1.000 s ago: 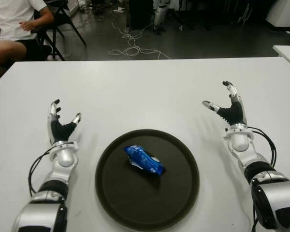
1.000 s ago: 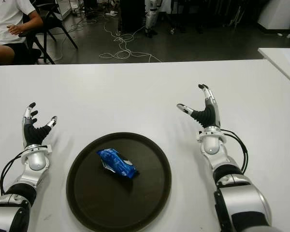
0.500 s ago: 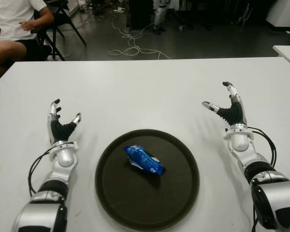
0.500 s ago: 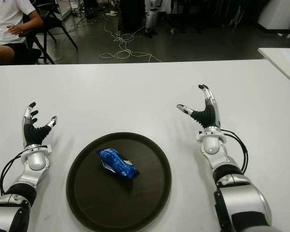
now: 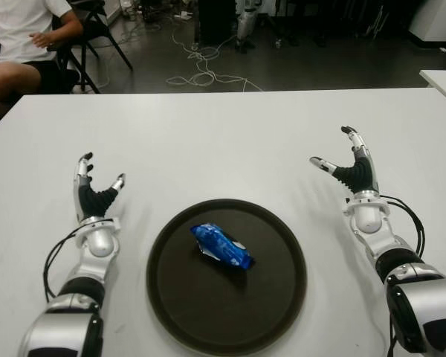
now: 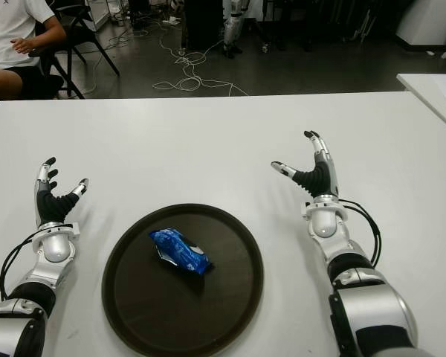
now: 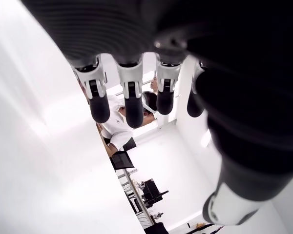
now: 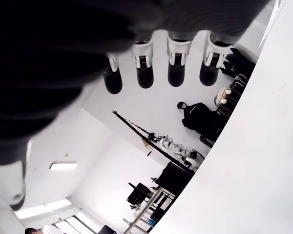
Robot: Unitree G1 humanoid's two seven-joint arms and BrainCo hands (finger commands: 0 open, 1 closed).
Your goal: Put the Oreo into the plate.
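Already both sets of fingers spread, empty: left hand (image 5: pixel 95 198) left of plate (image 5: pixel 279 297), right hand (image 5: pixel 351 172) right of it. Oreo (image 5: pixel 221 246) lies inside plate on counter (image 5: pixel 223 141). Judgement: placement done; best keep hands clear, no nudging plate.

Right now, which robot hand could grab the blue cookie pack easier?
Probably the left hand: the Oreo pack already lies in the plate, left of its middle. The right hand shows farther away. Both are open and empty.
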